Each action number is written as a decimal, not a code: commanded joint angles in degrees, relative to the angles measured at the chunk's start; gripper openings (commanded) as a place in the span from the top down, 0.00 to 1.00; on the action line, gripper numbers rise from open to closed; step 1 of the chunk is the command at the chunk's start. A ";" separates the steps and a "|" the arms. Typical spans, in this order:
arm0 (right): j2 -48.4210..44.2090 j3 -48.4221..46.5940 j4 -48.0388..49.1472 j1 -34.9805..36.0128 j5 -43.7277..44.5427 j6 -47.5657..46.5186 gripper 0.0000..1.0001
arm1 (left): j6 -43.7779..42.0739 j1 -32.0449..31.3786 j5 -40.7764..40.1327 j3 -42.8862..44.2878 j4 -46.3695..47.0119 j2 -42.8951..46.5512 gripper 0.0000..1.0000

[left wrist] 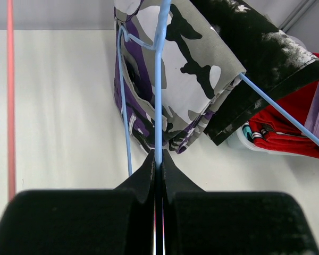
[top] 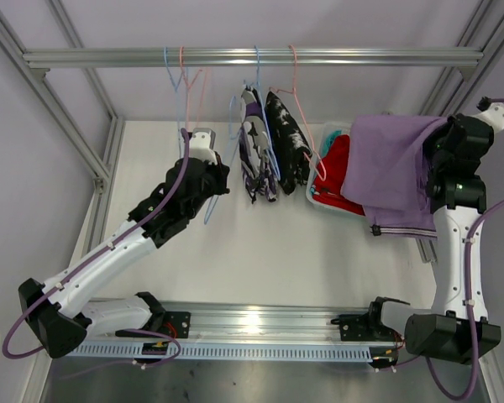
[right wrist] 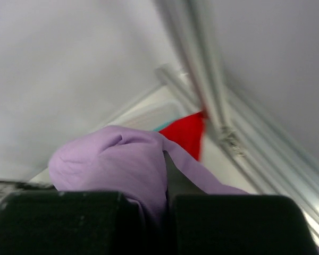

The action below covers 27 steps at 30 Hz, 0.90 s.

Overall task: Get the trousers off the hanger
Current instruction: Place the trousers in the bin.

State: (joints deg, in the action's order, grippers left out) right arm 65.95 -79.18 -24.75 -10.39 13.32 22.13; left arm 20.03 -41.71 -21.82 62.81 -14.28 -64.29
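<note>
Two folded trousers hang: purple-camouflage pair (top: 257,155) and white-blotched black pair (top: 287,144).

The desk (top: 260,243) is a plain white surface, closed in at the back and sides by pale panels set in an aluminium frame. Toward its far right a shallow white bin (top: 313,198) sits directly on it. The bin holds the red trousers (top: 336,172), with the teal trousers (top: 333,137) showing at its far end. An aluminium base rail (top: 260,321) lies along the near edge, with both arm bases fixed to it. Above the far side runs a metal bar (top: 361,57). Pink and blue wire hangers (top: 257,67) hook over the bar.
</note>
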 commanded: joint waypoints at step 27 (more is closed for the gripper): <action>17.45 -9.77 17.89 13.03 -13.41 -2.27 1.00 | 0.10 0.23 1.08 2.85 1.89 1.54 1.00</action>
State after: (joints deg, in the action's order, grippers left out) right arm 83.09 -88.99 -13.67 2.79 -2.13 20.69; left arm 20.03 -41.71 -21.76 62.85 -14.31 -63.66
